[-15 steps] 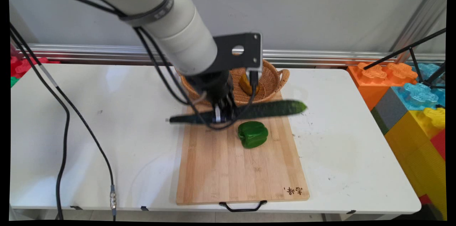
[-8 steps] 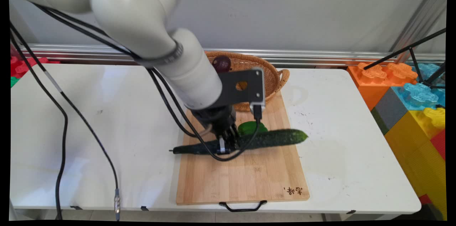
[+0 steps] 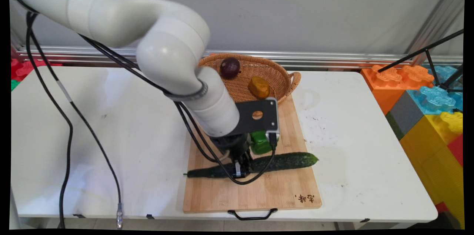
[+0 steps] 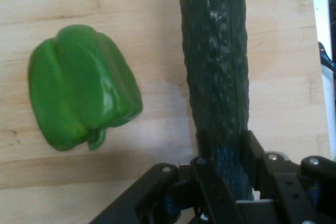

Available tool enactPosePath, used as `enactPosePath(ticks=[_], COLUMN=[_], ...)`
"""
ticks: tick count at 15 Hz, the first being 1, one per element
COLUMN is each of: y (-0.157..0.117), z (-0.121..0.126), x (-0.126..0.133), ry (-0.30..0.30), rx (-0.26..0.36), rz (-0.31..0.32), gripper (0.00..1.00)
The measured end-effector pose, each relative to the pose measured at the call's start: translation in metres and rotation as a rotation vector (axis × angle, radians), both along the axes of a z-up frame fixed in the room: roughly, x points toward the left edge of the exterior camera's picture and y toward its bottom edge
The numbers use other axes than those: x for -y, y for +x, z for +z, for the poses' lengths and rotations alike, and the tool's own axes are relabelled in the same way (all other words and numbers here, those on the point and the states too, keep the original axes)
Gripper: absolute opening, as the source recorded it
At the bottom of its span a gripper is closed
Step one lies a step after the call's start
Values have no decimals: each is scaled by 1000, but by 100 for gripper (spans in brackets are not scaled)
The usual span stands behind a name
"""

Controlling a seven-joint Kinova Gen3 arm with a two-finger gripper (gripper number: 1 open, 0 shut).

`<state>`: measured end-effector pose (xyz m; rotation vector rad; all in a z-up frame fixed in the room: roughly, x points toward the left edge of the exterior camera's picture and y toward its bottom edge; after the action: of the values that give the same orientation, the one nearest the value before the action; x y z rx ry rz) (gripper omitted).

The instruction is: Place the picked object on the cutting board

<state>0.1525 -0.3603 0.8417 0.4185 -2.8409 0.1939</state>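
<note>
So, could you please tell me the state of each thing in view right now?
tool: shut on the cucumber
cucumber: held, lying across the cutting board
green pepper: loose on the board, beside the cucumber
cutting board: flat on the table
basket: upright, holding two items

On the pale wooden board, a dark green, white-speckled cucumber lies beside a glossy bright green pepper; behind the board, a tan wicker basket.

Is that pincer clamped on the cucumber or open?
Clamped: the pincer has a finger on each side of the cucumber, which lies across the cutting board.
</note>
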Motion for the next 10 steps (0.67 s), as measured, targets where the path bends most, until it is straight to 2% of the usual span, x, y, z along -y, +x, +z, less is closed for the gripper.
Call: enactPosePath(ticks=[4,5,10], y=[-4,-5,-8], z=[-19,-22,-31], x=[2,2,4], ry=[19,22,34], rx=[-6,-8,-16], rz=[6,6,11], gripper=[0,100,100])
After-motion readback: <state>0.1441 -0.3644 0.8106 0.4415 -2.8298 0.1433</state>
